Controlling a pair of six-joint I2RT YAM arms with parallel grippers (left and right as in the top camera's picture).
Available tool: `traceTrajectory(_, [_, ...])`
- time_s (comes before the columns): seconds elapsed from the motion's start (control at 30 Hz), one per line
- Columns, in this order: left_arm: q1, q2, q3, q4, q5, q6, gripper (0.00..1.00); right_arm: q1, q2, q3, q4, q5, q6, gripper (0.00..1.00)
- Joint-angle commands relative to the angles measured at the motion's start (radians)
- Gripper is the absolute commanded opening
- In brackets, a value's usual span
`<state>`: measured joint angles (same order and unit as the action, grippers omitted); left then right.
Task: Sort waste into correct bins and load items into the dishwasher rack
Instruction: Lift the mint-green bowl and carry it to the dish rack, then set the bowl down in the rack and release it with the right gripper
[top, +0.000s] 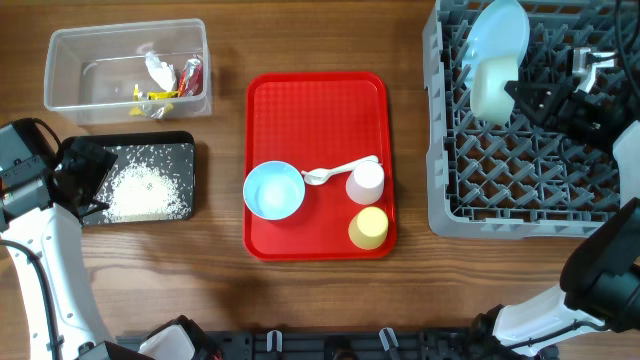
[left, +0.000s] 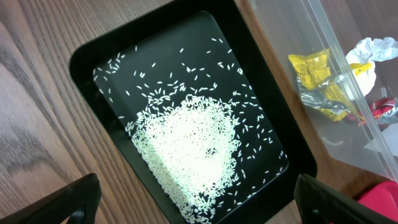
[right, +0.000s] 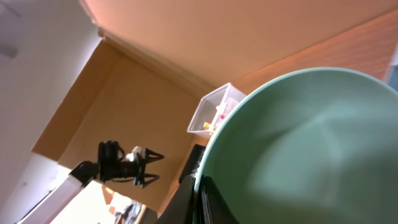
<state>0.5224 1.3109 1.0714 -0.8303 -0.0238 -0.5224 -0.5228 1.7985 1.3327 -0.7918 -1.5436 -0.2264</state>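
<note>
Two pincers; how does the right pincer (top: 515, 97) stand?

Clamped on the rim of the mint bowl (top: 488, 90), at the upper right of the overhead frame; the bowl tilts on edge over the grey dishwasher rack (top: 520, 205); whether it rests on the pegs I cannot tell; just above it a pale blue plate (top: 500, 35) stands upright in the rack.

And the left pincer (left: 200, 210)?

Fingers spread wide, gripping nothing; under it lies the black tray (left: 168, 31), heaped with rice grains (left: 193, 149); beyond that the clear tub (top: 70, 60) holds a crumpled tissue (top: 157, 68), a yellow wrapper (top: 160, 95) and a red wrapper (top: 192, 72).

The centre?

Red serving tray (top: 315, 100); on it a pale blue bowl (top: 273, 190), white spoon (top: 340, 172), white cup (top: 366, 183), yellow cup (top: 368, 228).
</note>
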Motion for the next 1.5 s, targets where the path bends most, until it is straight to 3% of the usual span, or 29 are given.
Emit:
traceTrajectory(0.0, [0.004, 0.008, 0.009, 0.0, 0.012, -0.009, 1.0, -0.026, 0.018, 0.0, -0.036, 0.077, -0.045, 0.04])
traceTrajectory(0.3, [0.004, 0.008, 0.009, 0.0, 0.012, -0.01, 1.0, -0.029, 0.033, -0.001, -0.155, 0.163, -0.167, 0.04])
traceTrajectory(0.57, [0.004, 0.008, 0.009, 0.0, 0.012, -0.009, 1.0, -0.029, 0.062, -0.138, -0.066, 0.123, -0.177, 0.04])
traceTrajectory(1.1, [0.004, 0.008, 0.009, -0.001, 0.012, -0.009, 1.0, -0.096, 0.062, -0.179, 0.099, 0.1, -0.006, 0.04])
traceTrajectory(1.3, [0.004, 0.008, 0.009, -0.001, 0.012, -0.009, 1.0, -0.132, 0.062, -0.179, 0.089, 0.221, 0.054, 0.05])
traceTrajectory(1.47, [0.004, 0.008, 0.009, -0.001, 0.012, -0.009, 1.0, -0.139, 0.062, -0.179, 0.094, 0.29, 0.099, 0.17])
